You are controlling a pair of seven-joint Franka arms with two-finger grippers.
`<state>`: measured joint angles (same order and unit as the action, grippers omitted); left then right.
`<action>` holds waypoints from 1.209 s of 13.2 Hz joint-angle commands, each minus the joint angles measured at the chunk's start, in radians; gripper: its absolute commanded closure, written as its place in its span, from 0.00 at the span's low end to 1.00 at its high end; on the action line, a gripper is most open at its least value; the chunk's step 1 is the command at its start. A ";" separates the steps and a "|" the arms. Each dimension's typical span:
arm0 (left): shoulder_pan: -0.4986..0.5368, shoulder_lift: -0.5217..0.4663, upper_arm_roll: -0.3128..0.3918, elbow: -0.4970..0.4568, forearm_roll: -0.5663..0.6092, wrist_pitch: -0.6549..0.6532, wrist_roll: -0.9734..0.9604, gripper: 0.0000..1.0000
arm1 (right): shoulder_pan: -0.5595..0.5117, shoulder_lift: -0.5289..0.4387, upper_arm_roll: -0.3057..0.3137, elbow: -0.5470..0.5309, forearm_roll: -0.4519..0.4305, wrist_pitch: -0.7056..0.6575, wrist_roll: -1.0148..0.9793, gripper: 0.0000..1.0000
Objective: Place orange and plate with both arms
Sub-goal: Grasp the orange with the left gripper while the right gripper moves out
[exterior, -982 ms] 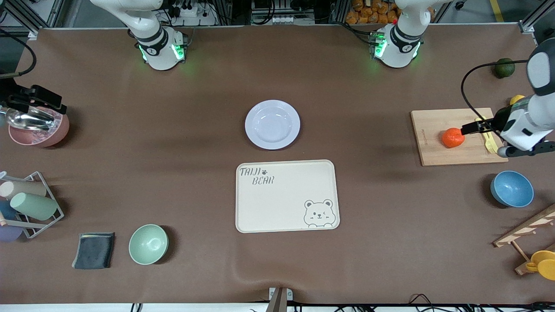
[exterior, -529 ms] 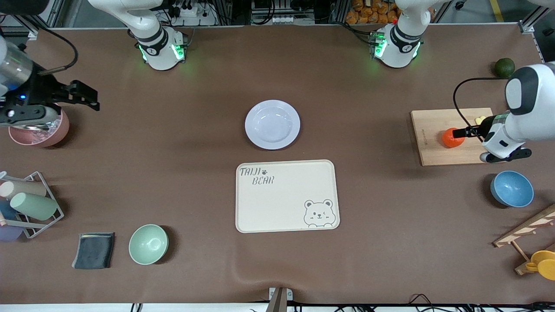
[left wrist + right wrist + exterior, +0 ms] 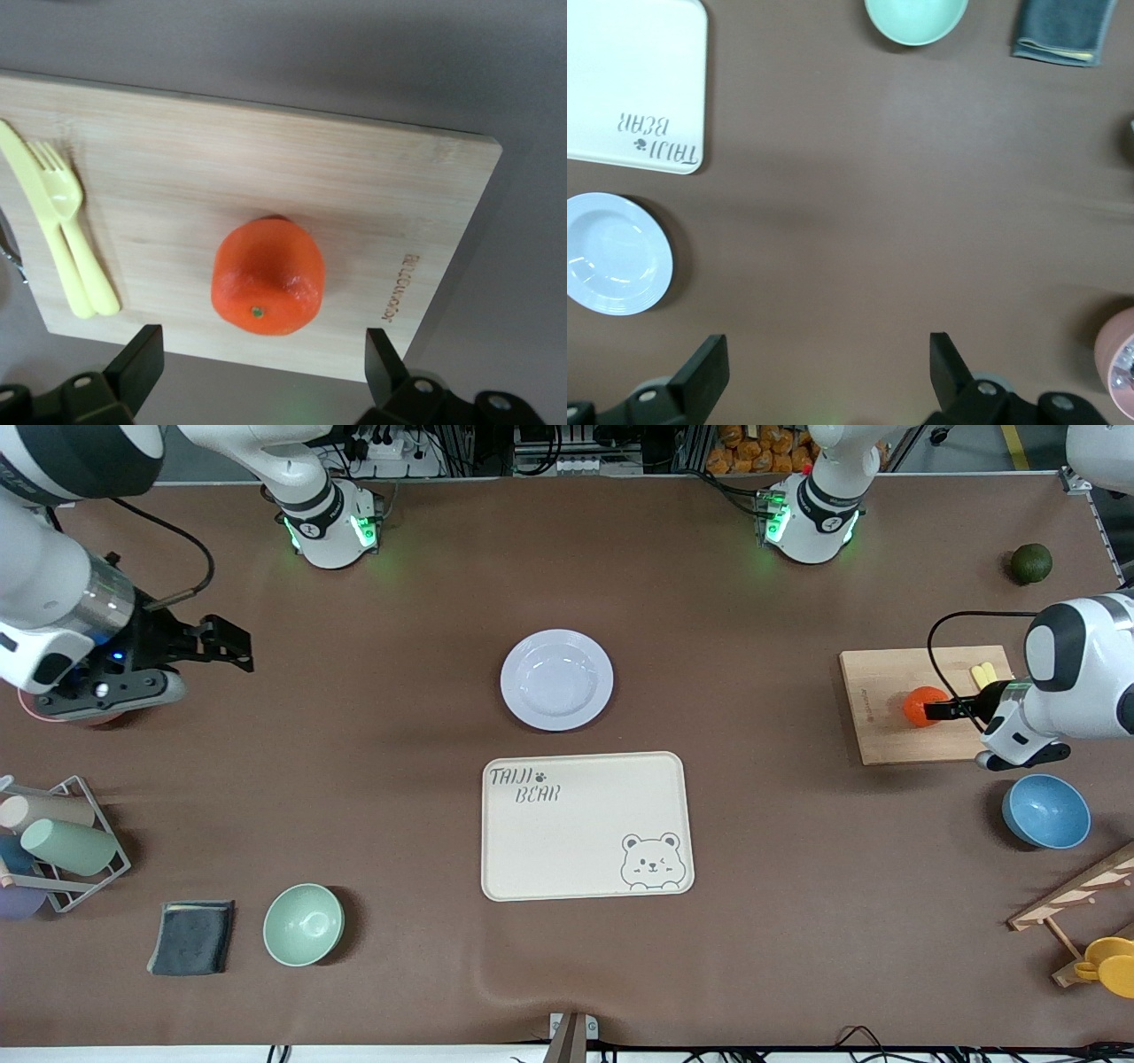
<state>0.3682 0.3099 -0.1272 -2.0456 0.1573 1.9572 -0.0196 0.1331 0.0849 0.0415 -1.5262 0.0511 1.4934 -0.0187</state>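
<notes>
A brown-covered bench (image 3: pixel 407 797) is seen from above with two white robot arms. The left end effector (image 3: pixel 935 709) hangs over a wooden cutting board (image 3: pixel 886 682) at the left arm's end of the bench, fingers spread apart and empty, right above the orange (image 3: pixel 920 705) that sits on that board. The right end effector (image 3: pixel 232 641) is over bare bench at the right arm's end, fingers also apart and holding nothing, well away from the plate (image 3: pixel 556 679). The plate lies mid-bench, just farther from the front camera than a cream tray (image 3: pixel 585 825) printed with a bear. Likely risks: the orange is round and could roll off the board if one finger touches before the other, and the plate's low, glossy rim could slip from the fingers if the grasp is shallow or off-centre. The left wrist view shows what the front view hides: the orange (image 3: pixel 267 276) sits between the two open fingers (image 3: pixel 133 367), with its dimpled stem end up, and a pale yellow knife and fork (image 3: pixel 64 232) lie on the board well beside it. The right wrist view shows the plate (image 3: pixel 616 253) off to one side of the fingers' line, not yet between them, along with a green bowl (image 3: pixel 915 19) and a grey cloth (image 3: pixel 1061 31).
</notes>
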 commanded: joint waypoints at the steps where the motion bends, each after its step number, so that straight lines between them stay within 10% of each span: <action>1: 0.024 0.044 -0.009 0.002 0.022 0.034 0.003 0.00 | 0.005 0.016 0.008 0.029 0.042 0.004 -0.006 0.00; 13: 0.040 0.136 -0.008 0.011 0.022 0.043 0.000 0.00 | 0.029 0.124 0.008 0.029 0.062 0.079 -0.006 0.00; 16: 0.040 0.152 -0.006 0.013 0.022 0.062 0.000 0.19 | 0.033 0.124 0.008 0.029 0.067 0.079 -0.004 0.00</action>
<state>0.3967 0.4472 -0.1267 -2.0439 0.1579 2.0071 -0.0197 0.1571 0.2050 0.0550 -1.5223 0.1020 1.5845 -0.0188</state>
